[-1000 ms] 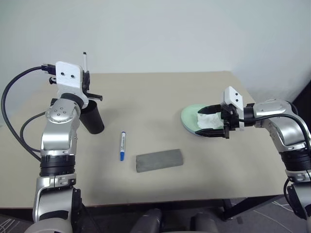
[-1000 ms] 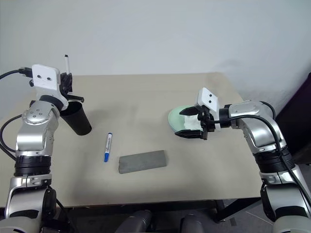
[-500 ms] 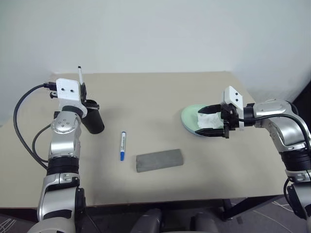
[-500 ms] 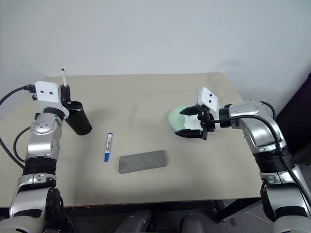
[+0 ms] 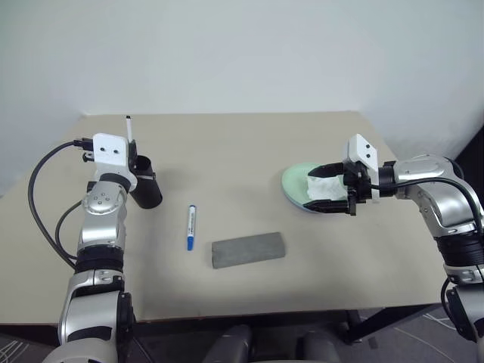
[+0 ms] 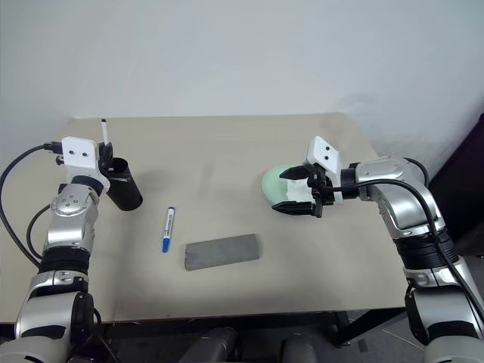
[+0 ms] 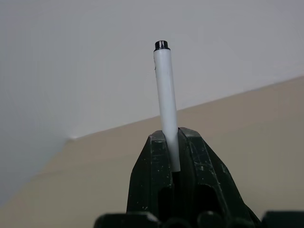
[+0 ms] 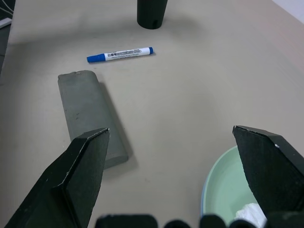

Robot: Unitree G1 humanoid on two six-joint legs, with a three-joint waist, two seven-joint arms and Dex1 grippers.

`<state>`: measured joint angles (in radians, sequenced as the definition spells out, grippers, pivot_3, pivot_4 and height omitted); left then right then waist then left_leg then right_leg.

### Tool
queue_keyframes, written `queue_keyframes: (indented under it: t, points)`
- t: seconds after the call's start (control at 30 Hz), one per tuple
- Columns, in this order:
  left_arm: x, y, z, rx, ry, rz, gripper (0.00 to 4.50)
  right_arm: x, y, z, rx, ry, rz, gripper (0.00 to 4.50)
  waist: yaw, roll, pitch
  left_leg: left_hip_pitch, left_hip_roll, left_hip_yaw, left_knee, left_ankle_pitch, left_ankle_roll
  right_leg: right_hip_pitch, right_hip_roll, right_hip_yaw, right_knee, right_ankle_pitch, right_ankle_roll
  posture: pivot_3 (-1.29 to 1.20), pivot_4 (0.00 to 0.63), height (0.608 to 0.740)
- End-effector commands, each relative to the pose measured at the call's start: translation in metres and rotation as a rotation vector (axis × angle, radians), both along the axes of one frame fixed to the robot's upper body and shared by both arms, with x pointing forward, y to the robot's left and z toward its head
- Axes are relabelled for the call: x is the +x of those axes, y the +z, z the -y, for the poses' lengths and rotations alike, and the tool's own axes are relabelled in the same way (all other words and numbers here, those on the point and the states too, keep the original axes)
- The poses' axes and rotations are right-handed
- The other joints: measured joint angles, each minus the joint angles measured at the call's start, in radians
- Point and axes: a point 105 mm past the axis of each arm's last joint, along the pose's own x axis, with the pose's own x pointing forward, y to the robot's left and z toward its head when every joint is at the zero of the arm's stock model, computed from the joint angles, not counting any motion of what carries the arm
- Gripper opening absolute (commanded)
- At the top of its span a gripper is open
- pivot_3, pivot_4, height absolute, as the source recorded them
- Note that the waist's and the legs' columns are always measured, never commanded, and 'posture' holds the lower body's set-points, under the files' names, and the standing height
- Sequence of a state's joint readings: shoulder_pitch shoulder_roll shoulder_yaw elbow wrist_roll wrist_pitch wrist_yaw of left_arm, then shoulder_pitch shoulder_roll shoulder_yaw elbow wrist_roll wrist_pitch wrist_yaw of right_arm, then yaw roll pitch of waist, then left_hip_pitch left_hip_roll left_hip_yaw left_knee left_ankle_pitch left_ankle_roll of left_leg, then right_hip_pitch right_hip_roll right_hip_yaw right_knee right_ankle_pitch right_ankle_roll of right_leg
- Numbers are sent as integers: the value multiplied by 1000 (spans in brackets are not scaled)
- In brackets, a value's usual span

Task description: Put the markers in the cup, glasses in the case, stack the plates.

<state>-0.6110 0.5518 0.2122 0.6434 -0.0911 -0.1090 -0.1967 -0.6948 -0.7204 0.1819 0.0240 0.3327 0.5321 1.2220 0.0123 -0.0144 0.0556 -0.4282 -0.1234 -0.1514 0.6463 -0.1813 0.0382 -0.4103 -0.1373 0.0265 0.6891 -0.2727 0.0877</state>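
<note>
The left end effector (image 7: 173, 156) is clamped on the black-capped marker (image 7: 166, 99), which stands upright just beside the cup (image 5: 145, 189) at the desk's (image 5: 227, 144) far left, while the right end effector (image 5: 333, 185) gapes wide over the mint green plate (image 5: 295, 181).

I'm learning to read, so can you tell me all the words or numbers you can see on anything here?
Blue-capped marker lying on the table: it has a printed label with dark lettering on its white barrel, too small to read.
Marker held in the left end effector: a tiny dark mark near its top, not readable.
Grey case, black cup, plates and tissue: no writing seen.
</note>
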Motion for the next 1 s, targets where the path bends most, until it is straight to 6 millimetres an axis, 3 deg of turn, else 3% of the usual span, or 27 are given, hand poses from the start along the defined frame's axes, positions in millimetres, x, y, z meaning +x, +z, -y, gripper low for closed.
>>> queue_keyframes:
  t: [0.03,0.27,0.8,1.0]
  points:
    - [0,6,-1,16,-5,11,49,-1,18,-3,26,11,66,4500,0,0,0,0,0,0,0,0,0,0,0,0,0,0,0,0,0,683]
    - [-1,-3,-3,11,-8,-30,49,0,18,-3,25,9,69,4500,0,1,-1,0,0,0,0,0,0,0,0,0,1,0,0,0,0,683]
    - [0,-2,-3,-28,-32,-53,49,1,18,-2,23,7,72,4500,0,1,-1,0,0,0,0,0,0,0,0,0,1,0,0,0,0,683]
    - [-1,-1,-4,-37,-30,-63,1836,1,17,-3,24,9,73,4500,0,2,-1,1,0,0,0,0,0,0,0,0,1,0,0,0,0,683]
